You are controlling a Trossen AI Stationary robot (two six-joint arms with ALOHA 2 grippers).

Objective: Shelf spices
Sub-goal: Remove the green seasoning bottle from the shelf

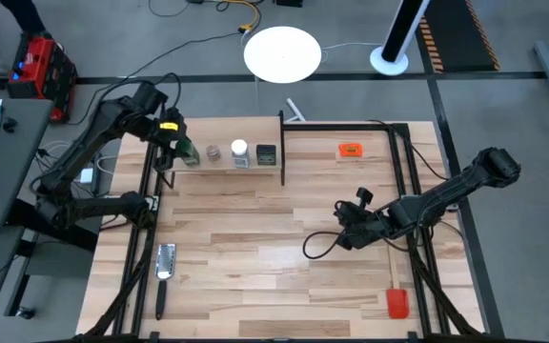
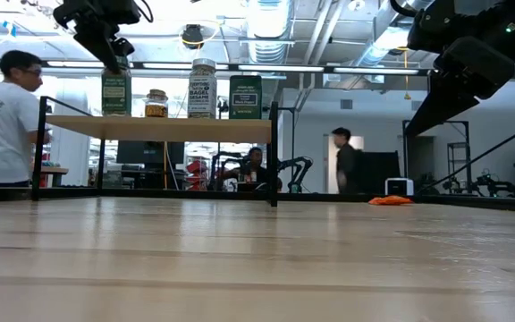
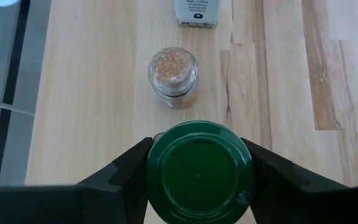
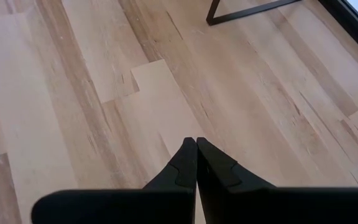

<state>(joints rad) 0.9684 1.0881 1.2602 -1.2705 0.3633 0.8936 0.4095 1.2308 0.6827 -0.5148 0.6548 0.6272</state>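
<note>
Left end effector (image 3: 199, 171) pinched the round green-lidded jar (image 3: 199, 172) on the light-wood shelf (image 1: 222, 168); right end effector (image 4: 196, 162) was pressed together.

In the left wrist view the green-lidded jar (image 3: 199, 171) hides its own body beneath its lid, and the frame's edge cuts off the clear jar with white lid (image 3: 196, 13). The white jar's label in the low view is large enough to read "BAGEL". The spatula's (image 1: 396, 291) handle is hard to trace from overhead.

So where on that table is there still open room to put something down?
The wide middle, between the grater, the right hand and the shelf, is bare. The shelf is crowded: four spices in a row, the left hand over the green-lidded jar.
</note>
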